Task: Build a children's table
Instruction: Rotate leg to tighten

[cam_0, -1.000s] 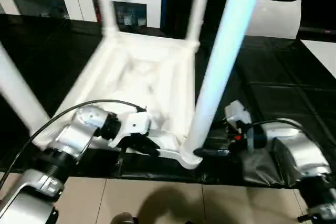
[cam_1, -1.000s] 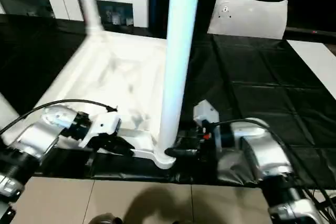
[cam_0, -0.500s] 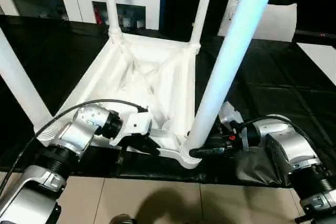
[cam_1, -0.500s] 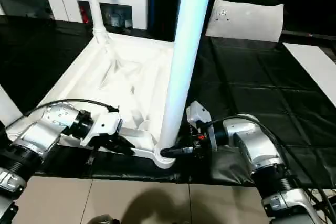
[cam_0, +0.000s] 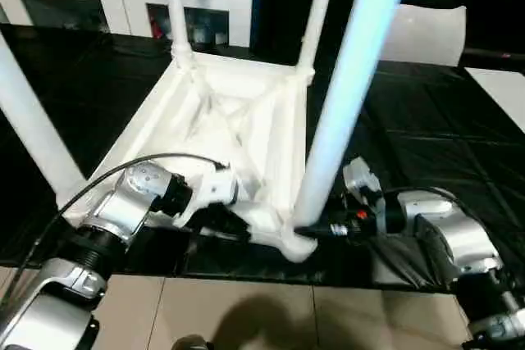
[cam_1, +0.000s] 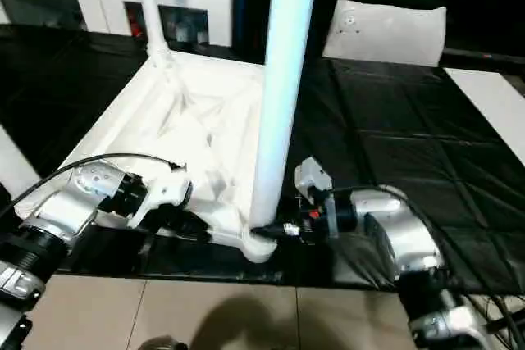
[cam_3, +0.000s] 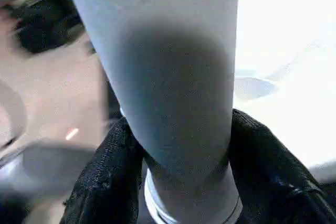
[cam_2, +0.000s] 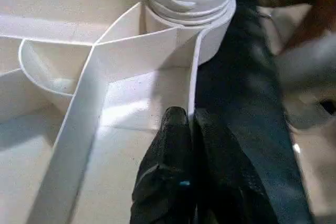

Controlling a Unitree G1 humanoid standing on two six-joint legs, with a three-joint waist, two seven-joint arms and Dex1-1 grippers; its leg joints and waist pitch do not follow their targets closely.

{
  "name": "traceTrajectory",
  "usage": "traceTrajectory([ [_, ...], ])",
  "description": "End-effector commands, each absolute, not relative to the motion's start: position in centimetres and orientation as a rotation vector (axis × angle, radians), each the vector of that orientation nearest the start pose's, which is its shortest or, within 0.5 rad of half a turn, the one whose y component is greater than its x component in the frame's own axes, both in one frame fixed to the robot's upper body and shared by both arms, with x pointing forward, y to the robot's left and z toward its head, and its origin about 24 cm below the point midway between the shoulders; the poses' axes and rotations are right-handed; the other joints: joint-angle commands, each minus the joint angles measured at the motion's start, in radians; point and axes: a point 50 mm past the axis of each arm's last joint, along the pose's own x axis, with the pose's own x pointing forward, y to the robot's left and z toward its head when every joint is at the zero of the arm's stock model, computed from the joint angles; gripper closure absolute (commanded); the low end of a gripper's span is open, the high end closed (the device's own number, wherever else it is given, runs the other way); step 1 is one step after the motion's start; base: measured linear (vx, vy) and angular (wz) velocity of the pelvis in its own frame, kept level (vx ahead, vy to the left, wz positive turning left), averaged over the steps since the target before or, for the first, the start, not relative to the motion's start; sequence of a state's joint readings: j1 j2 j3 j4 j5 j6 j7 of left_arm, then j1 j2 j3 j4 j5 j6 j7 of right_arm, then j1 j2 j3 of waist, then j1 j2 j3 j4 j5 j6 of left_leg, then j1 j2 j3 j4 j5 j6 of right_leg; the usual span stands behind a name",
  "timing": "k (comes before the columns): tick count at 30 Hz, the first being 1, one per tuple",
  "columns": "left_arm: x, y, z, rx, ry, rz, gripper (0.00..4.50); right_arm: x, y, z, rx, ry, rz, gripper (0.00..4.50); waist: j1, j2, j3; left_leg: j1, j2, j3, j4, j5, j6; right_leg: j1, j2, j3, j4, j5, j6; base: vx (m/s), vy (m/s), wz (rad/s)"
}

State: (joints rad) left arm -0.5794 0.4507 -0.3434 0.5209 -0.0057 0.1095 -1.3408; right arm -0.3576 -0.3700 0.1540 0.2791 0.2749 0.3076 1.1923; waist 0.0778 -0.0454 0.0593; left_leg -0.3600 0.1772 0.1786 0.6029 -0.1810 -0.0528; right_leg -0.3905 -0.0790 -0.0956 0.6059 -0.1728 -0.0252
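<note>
Right gripper (cam_3: 178, 182): jaws clenched round the base of the near right long white tapered leg (cam_0: 349, 96), at its corner socket. Left gripper (cam_2: 190, 129): jaws pinched on the near rim of the white ribbed plastic tabletop (cam_0: 238, 120), inverted on the black-covered bench (cam_0: 426, 137). Four legs are seated. Risk: leverage from the tall leg could slip the thin rim grip, tilting the table.

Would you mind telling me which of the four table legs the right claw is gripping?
The near right leg, the closest one, standing in the tabletop's front corner socket. The right claw clamps its base; the other three legs stand untouched.
</note>
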Motion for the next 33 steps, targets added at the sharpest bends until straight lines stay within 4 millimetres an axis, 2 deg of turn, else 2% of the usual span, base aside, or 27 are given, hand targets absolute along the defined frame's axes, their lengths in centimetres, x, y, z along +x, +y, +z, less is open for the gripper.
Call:
traceTrajectory([
  [1, 31.7, 13.2, 7.1, 0.371, 0.400, -1.316, 4.50, 28.1, -12.1, 4.6, 0.042, 0.354, 1.234, 2.49, -0.014, 0.009, -0.046, 0.024, 0.054, -0.036, -0.078, -0.396, -0.030, 0.023, -0.090, 0.042, -0.124, -0.659, -0.076, 0.000, 0.000, 0.00],
  [2, 31.8, 13.0, 7.2, 0.354, 0.391, -1.286, 4.50, 28.3, -11.8, 4.4, 0.046, 0.359, 1.192, 2.50, -0.029, 0.011, -0.046, 0.027, 0.050, -0.042, -0.075, -0.428, -0.036, 0.024, -0.090, 0.031, -0.134, -0.702, -0.054, 0.000, 0.000, 0.00],
  [4, 32.2, 12.1, 7.5, 0.285, 0.368, -1.203, 4.50, 28.8, -10.5, 3.9, 0.069, 0.359, 1.090, 2.51, -0.046, 0.013, -0.045, 0.023, 0.055, -0.048, -0.079, -0.449, -0.045, 0.028, -0.090, 0.023, -0.133, -0.688, -0.056, 0.000, 0.000, 0.00],
  [5, 32.4, 11.5, 7.8, 0.242, 0.352, -1.146, 4.50, 29.1, -9.8, 3.8, 0.082, 0.360, 1.035, 2.52, -0.063, 0.014, -0.047, 0.017, 0.055, -0.055, -0.081, -0.473, -0.045, 0.038, -0.090, 0.012, -0.139, -0.686, -0.043, 0.000, 0.000, 0.00],
  [6, 32.6, 10.5, 8.2, 0.181, 0.338, -1.084, 4.50, 29.5, -8.6, 3.7, 0.104, 0.362, 0.961, 2.52, -0.073, 0.025, -0.047, 0.024, 0.061, -0.060, -0.085, -0.507, -0.049, 0.039, -0.089, 0.003, -0.140, -0.651, -0.053, 0.000, 0.000, 0.00],
  [7, 32.6, 10.5, 8.2, 0.181, 0.338, -1.084, 4.50, 29.5, -8.6, 3.7, 0.104, 0.362, 0.961, 2.52, -0.089, 0.022, -0.049, 0.017, 0.063, -0.063, -0.087, -0.520, -0.052, 0.045, -0.090, -0.002, -0.136, -0.608, -0.062, 0.000, 0.000, 0.00],
  [10, 33.3, 8.6, 9.0, 0.119, 0.296, -0.951, 4.50, 30.8, -6.5, 3.7, 0.166, 0.377, 0.782, 2.53, -0.105, 0.017, -0.047, 0.021, 0.053, -0.057, -0.079, -0.505, -0.042, 0.034, -0.096, -0.001, -0.141, -0.614, -0.069, 0.000, 0.000, 0.00],
  [11, 33.4, 8.2, 9.2, 0.104, 0.288, -0.921, 4.50, 31.0, -6.1, 3.7, 0.181, 0.382, 0.746, 2.53, -0.111, 0.017, -0.048, 0.013, 0.048, -0.056, -0.077, -0.463, -0.028, 0.039, -0.100, 0.000, -0.142, -0.625, -0.066, 0.000, 0.000, 0.00],
  [13, 33.7, 7.5, 9.7, 0.087, 0.272, -0.873, 4.50, 31.5, -5.2, 3.9, 0.178, 0.371, 0.683, 2.53, -0.111, 0.019, -0.051, 0.017, 0.048, -0.052, -0.075, -0.440, -0.016, 0.033, -0.100, 0.009, -0.142, -0.595, -0.077, 0.000, 0.000, 0.00],
  [14, 33.7, 7.1, 9.9, 0.084, 0.264, -0.849, 4.50, 31.8, -4.8, 4.1, 0.172, 0.363, 0.651, 2.53, -0.116, 0.018, -0.052, 0.009, 0.051, -0.050, -0.080, -0.413, -0.010, 0.034, -0.096, 0.017, -0.131, -0.541, -0.100, 0.000, 0.000, 0.00],
  [16, 33.7, 6.6, 10.1, 0.083, 0.252, -0.842, 4.50, 32.1, -4.1, 4.3, 0.174, 0.365, 0.621, 2.53, -0.117, 0.017, -0.060, 0.004, 0.052, -0.045, -0.081, -0.357, 0.002, 0.038, -0.093, 0.028, -0.117, -0.440, -0.133, 0.025, 0.001, 0.02],
  [17, 33.6, 6.6, 10.1, 0.089, 0.253, -0.844, 4.50, 32.1, -3.9, 4.3, 0.180, 0.364, 0.622, 2.53, -0.111, 0.020, -0.065, 0.001, 0.054, -0.040, -0.081, -0.296, 0.017, 0.042, -0.092, 0.036, -0.104, -0.341, -0.163, 0.078, -0.005, 0.05],
  [18, 33.6, 6.6, 10.1, 0.089, 0.253, -0.844, 4.50, 32.1, -3.9, 4.3, 0.180, 0.364, 0.622, 2.53, -0.106, 0.015, -0.073, -0.008, 0.051, -0.032, -0.074, -0.191, 0.058, 0.048, -0.089, 0.042, -0.085, -0.205, -0.195, 0.054, -0.008, 0.04],
  [19, 33.6, 6.6, 10.1, 0.096, 0.255, -0.846, 4.50, 32.1, -3.8, 4.4, 0.179, 0.358, 0.627, 2.53, -0.104, 0.012, -0.075, -0.011, 0.048, -0.028, -0.071, -0.160, 0.073, 0.051, -0.088, 0.043, -0.082, -0.179, -0.200, 0.057, -0.021, 0.02],
  [21, 33.4, 7.0, 9.8, 0.149, 0.263, -0.863, 4.50, 32.1, -3.7, 4.9, 0.163, 0.311, 0.650, 1.97, -0.096, 0.016, -0.077, -0.013, 0.049, -0.025, -0.067, -0.099, 0.109, 0.050, -0.088, 0.045, -0.072, -0.122, -0.222, 0.028, -0.016, -0.01],
  [23, 33.1, 7.6, 9.3, 0.192, 0.267, -0.899, 4.50, 31.9, -4.4, 4.9, 0.159, 0.289, 0.659, 1.80, -0.083, 0.017, -0.081, -0.011, 0.049, -0.021, -0.063, -0.056, 0.133, 0.051, -0.086, 0.046, -0.067, -0.071, -0.235, 0.027, -0.028, -0.02],
  [25, 32.9, 8.0, 9.1, 0.222, 0.256, -0.937, 4.50, 31.8, -5.3, 4.7, 0.167, 0.274, 0.662, 1.63, -0.079, 0.016, -0.076, -0.011, 0.052, -0.019, -0.066, -0.078, 0.135, 0.051, -0.085, 0.046, -0.070, -0.098, -0.231, 0.000, 0.000, 0.00],
  [28, 32.5, 8.7, 8.8, 0.258, 0.263, -0.986, 4.50, 31.5, -6.6, 4.7, 0.147, 0.249, 0.674, 1.36, -0.077, 0.019, -0.068, -0.005, 0.053, -0.019, -0.071, -0.158, 0.096, 0.047, -0.084, 0.046, -0.086, -0.226, -0.206, 0.000, 0.000, 0.00],
  [30, 31.9, 9.9, 8.1, 0.319, 0.278, -1.072, 4.50, 30.9, -8.7, 4.6, 0.105, 0.215, 0.724, 1.17, -0.072, 0.020, -0.064, 0.001, 0.055, -0.022, -0.076, -0.217, 0.061, 0.043, -0.082, 0.046, -0.098, -0.323, -0.162, 0.000, 0.000, 0.00],
  [32, 31.6, 10.7, 7.7, 0.357, 0.295, -1.124, 4.50, 30.5, -10.2, 4.6, 0.085, 0.210, 0.756, 1.04, -0.068, 0.021, -0.062, 0.004, 0.057, -0.023, -0.080, -0.256, 0.048, 0.038, -0.080, 0.048, -0.102, -0.360, -0.145, 0.000, 0.000, 0.00],
  [33, 31.6, 10.7, 7.7, 0.357, 0.295, -1.124, 4.50, 30.5, -10.2, 4.6, 0.085, 0.210, 0.756, 0.96, -0.067, 0.021, -0.062, 0.005, 0.058, -0.024, -0.080, -0.259, 0.044, 0.039, -0.082, 0.048, -0.102, -0.363, -0.144, 0.000, 0.000, 0.00],
])
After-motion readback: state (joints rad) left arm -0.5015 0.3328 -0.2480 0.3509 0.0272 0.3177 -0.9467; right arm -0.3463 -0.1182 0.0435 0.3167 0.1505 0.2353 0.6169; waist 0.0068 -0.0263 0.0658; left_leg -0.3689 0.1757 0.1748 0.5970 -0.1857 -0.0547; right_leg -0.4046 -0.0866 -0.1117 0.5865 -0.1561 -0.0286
